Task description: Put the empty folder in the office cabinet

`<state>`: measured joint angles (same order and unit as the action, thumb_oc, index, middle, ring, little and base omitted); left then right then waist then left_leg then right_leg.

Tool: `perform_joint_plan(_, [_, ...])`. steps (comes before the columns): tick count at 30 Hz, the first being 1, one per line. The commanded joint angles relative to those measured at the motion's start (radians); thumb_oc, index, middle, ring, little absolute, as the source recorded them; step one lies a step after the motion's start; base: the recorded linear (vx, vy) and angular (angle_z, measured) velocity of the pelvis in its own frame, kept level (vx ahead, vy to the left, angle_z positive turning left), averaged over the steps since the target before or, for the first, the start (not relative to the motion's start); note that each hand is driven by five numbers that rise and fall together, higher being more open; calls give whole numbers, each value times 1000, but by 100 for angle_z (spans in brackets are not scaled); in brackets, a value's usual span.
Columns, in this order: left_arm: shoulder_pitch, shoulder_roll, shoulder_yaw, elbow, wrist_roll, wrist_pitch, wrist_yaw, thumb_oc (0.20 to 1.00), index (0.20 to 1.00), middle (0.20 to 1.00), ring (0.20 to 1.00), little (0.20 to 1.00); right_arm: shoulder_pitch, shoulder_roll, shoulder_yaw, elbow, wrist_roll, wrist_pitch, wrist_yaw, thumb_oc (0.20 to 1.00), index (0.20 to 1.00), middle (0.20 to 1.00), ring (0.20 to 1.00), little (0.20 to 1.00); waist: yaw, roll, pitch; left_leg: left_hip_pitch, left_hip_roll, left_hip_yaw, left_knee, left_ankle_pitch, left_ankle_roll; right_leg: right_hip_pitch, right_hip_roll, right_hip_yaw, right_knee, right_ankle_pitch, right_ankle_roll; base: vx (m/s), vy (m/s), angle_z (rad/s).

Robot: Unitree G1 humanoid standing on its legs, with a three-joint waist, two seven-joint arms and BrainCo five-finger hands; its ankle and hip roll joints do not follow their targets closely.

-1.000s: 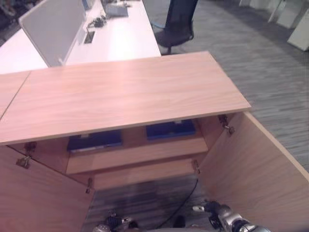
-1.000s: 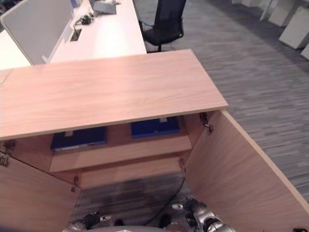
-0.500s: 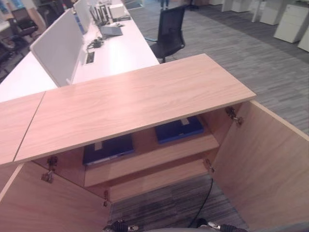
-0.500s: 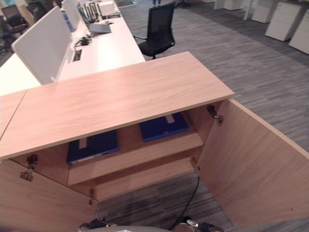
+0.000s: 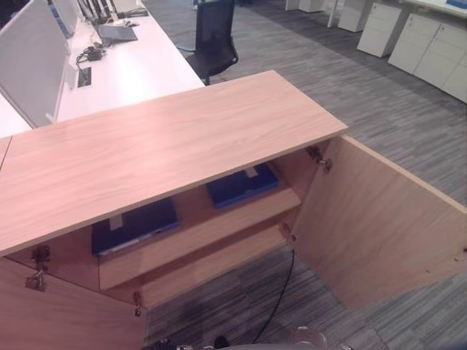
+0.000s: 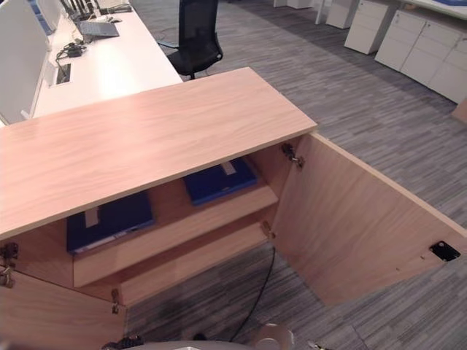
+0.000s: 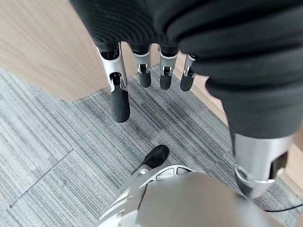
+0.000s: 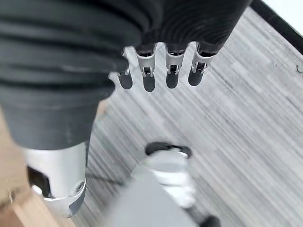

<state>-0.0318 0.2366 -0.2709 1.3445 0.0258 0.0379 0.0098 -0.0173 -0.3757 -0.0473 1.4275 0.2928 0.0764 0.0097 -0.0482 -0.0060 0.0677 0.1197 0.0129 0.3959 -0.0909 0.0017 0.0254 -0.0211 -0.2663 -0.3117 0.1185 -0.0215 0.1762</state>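
Two blue folders lie flat on the upper shelf of the wooden cabinet (image 5: 168, 138), one at the left (image 5: 135, 224) and one at the right (image 5: 241, 186). I cannot tell which of them is the empty one. Both cabinet doors stand wide, the right door (image 5: 379, 226) swung out over the carpet and the left door (image 5: 58, 321) at the lower left. My left hand (image 7: 165, 75) hangs over the carpet beside the wood, fingers straight and holding nothing. My right hand (image 8: 173, 75) hangs over the carpet, likewise open and bare.
Behind the cabinet runs a white desk (image 5: 124, 69) with a grey divider panel (image 5: 29, 65) and a laptop. A black office chair (image 5: 213, 33) stands at its end. White drawer units (image 5: 430, 51) line the far right. Grey carpet (image 5: 379, 109) lies around.
The whole picture has shifted as the camera moved. Both hands, seen at the eye views' lower edge a second ago, have moved at about the same height. Folders and doors stay in place.
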Motion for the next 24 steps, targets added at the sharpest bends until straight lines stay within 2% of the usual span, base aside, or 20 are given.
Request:
perform_joint_plan(1, [-49, -7, 13, 51, 0, -8, -14, 1000, 1000, 1000, 1000, 1000, -38, -55, -14, 121, 10, 6, -2, 1000, 1000, 1000, 1000, 1000, -15, -26, -44, -33, -26, -99, 6, -90, 21, 0, 83, 48, -115, 54, -12, 67, -122, -45])
perform_joint_plan(5, [-53, -10, -14, 34, 11, -12, -24, 1000, 1000, 1000, 1000, 1000, -28, -111, -37, 138, 11, 2, -2, 1000, 1000, 1000, 1000, 1000, -30, -36, -58, -36, -1, -91, 4, -82, 2, 20, 115, 55, -178, 61, -17, 28, -111, -29])
perform_joint_plan(7, [-53, -11, -14, 34, 11, -12, -24, 1000, 1000, 1000, 1000, 1000, -28, -111, -37, 138, 11, 2, -2, 1000, 1000, 1000, 1000, 1000, -30, -36, -58, -36, -1, -91, 4, -82, 2, 20, 115, 55, -178, 61, -17, 13, -44, -10])
perform_joint_plan(11, [-69, -10, -39, 13, 21, -10, -26, 1000, 1000, 1000, 1000, 1000, -38, -181, -48, 146, 4, 0, -5, 1000, 1000, 1000, 1000, 1000, -39, -46, -70, -39, 21, -93, 4, -75, -16, 33, 139, 61, -205, 54, -27, 19, -82, -3])
perform_joint_plan(14, [-70, -9, -39, 13, 22, -10, -26, 1000, 1000, 1000, 1000, 1000, -44, -200, -55, 143, 6, -3, -9, 1000, 1000, 1000, 1000, 1000, -40, -46, -71, -40, 24, -93, 4, -74, -19, 33, 142, 60, -206, 50, -29, 7, -42, -3])
perform_joint_plan(18, [-74, -4, -42, 24, 29, -6, -24, 1000, 1000, 1000, 1000, 1000, -105, -341, -113, 129, 33, -18, -31, 1000, 1000, 1000, 1000, 1000, -40, -48, -77, -37, 35, -90, 4, -72, -29, 35, 154, 63, -206, 41, -33, -2, -44, -1])
perform_joint_plan(24, [-73, 0, -45, 48, 29, -7, -28, 1000, 1000, 1000, 1000, 1000, -160, -445, -114, 98, 12, -30, -37, 1000, 1000, 1000, 1000, 1000, -36, -49, -83, -31, 40, -88, 4, -71, -35, 43, 158, 60, -206, 34, -35, 0, 0, 0])
